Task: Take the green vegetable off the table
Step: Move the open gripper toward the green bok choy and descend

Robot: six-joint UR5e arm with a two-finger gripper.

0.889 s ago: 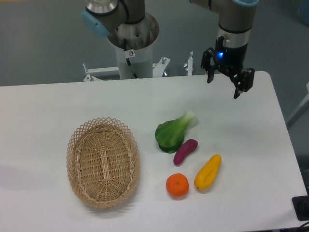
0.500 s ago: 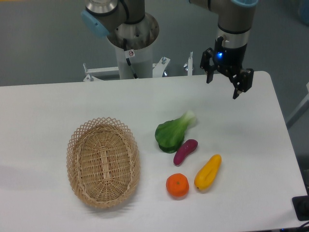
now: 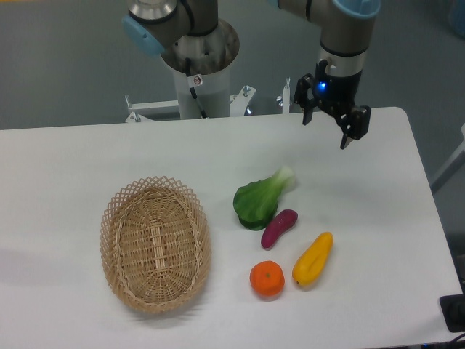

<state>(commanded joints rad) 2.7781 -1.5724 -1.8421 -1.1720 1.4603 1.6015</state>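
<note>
**Entry: green vegetable, lying free, down-left of an open pincer**

Gripper [image 3: 325, 125]: I see it hanging above the far right part of the table [image 3: 73, 160], fingers spread wide, nothing between them. A blue light shows on its body.

Green vegetable [image 3: 261, 198]: it lies flat near the table's middle, well apart from the gripper, nearer the camera and to the camera's left of it. Its long axis runs on a diagonal: pale stalk pointing up-right, roughly toward the gripper, broad dark leaf at the lower-left end.

Neighbours: purple eggplant [image 3: 279, 227] just beside the leaf's lower-right edge, perhaps touching; I cannot tell. Yellow fruit [image 3: 313, 259] and orange [image 3: 267, 279] sit further toward the camera. Wicker basket [image 3: 155, 243] sits left, apart.

Judgement: I would carry the gripper down-left over the vegetable and set the fingers across that diagonal, keeping off the eggplant side.
</note>
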